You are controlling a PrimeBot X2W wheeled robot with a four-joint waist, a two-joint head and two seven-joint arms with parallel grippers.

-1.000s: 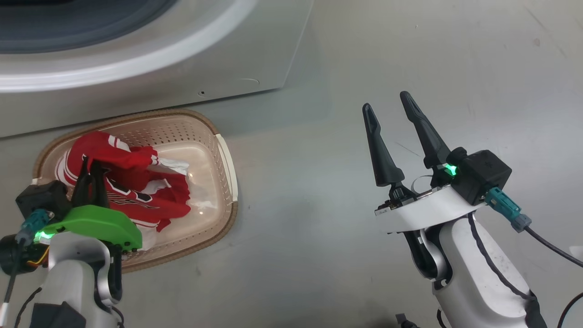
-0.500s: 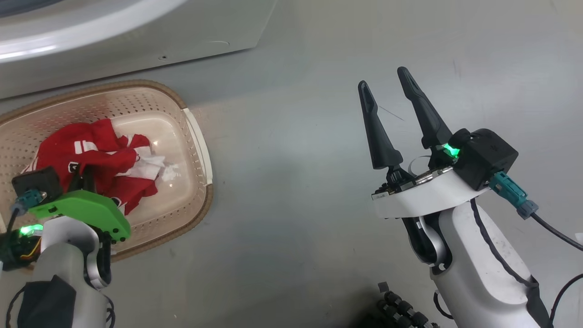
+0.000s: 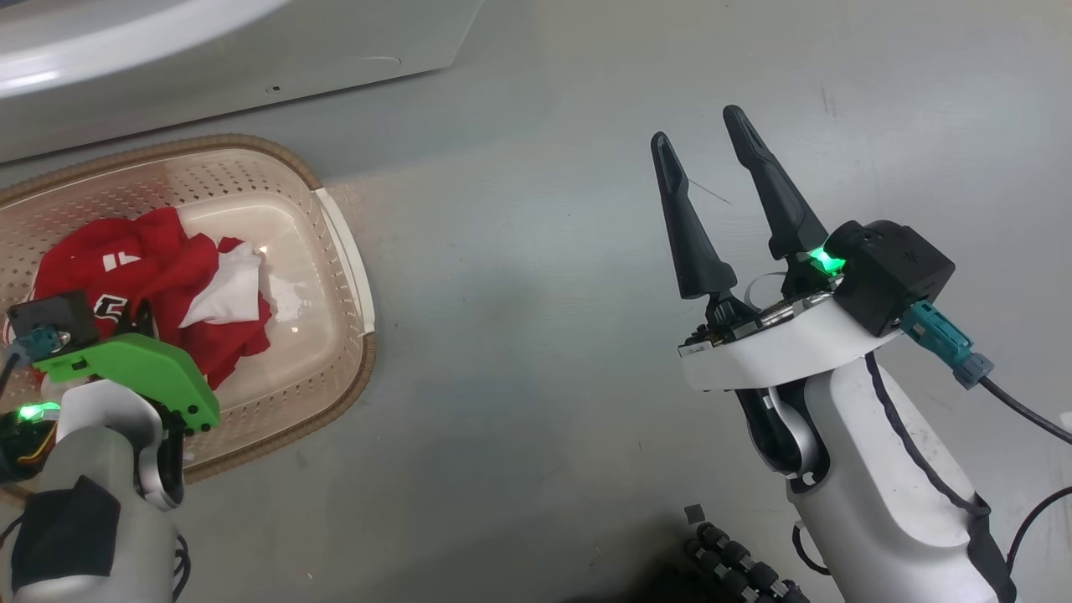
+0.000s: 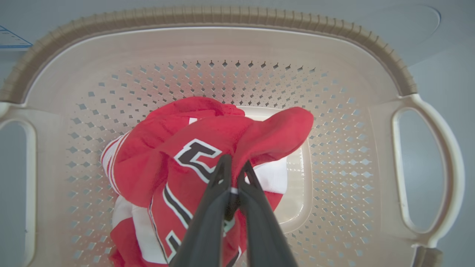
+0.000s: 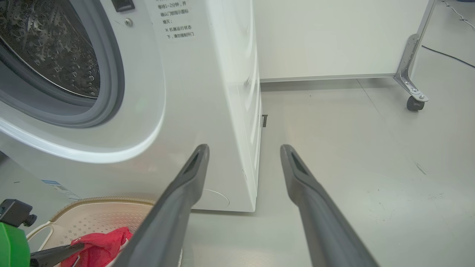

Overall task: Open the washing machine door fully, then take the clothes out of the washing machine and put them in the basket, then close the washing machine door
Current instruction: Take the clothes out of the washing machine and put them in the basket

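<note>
My left pincer (image 4: pixel 233 165) clamps the clothes (image 4: pixel 167 148) low inside the basket (image 4: pixel 222 15), to lay them in, I judge; my right pincer (image 3: pixel 695 126) hangs spread, empty.

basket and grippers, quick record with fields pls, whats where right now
basket: on the floor in front of the washing machine
clothes: red jersey, bunched inside the basket
left gripper: over the basket, shut on a fold of the clothes
right gripper: open, empty, above the floor right of the basket
washing machine opening: uncovered, steel drum showing
</note>
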